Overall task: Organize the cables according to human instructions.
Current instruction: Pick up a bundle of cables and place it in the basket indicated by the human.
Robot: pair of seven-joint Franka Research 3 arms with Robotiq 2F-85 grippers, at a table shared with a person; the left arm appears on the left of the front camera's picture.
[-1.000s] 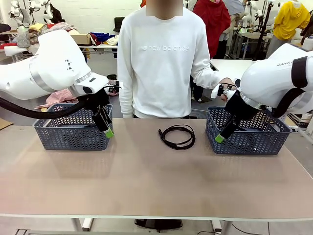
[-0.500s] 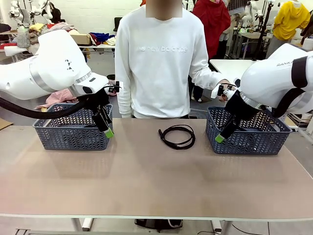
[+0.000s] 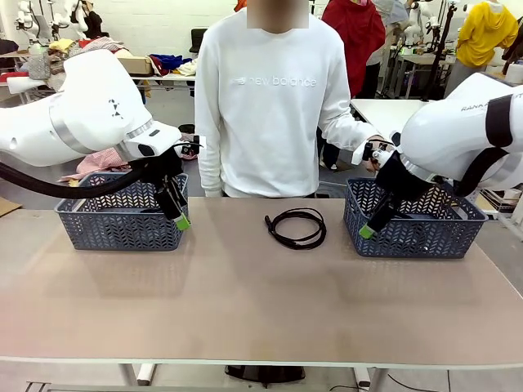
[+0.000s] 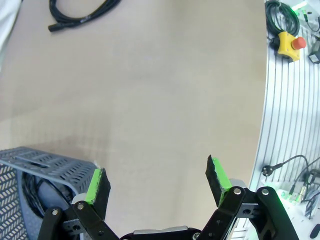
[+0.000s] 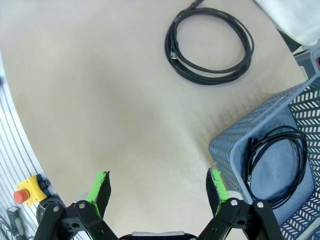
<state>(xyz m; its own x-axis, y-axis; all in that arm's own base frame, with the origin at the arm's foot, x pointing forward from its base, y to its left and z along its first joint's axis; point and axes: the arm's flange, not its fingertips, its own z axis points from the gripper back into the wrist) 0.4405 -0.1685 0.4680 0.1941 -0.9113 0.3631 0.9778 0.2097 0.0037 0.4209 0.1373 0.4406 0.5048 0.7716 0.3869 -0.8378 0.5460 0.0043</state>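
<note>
Cables are seen thus: one coil (image 3: pixel 296 228) lies on the table (image 3: pixel 245 310) between two baskets; another (image 5: pixel 277 162) rests inside the right basket (image 3: pixel 413 229). Both the left gripper (image 4: pixel 156 182) and right gripper (image 5: pixel 157 187) are held spread, empty.

Two blue-grey baskets on a light brown counter (image 3: pixel 245 302): left basket (image 3: pixel 122 224) near the far left edge, right basket (image 3: pixel 417 233) near the far right edge, well apart. White sweatshirt (image 3: pixel 270 106) behind the far edge, between the baskets. Yellow button box (image 4: pixel 289 44) with red top beside the counter, on a ribbed grey strip.
</note>
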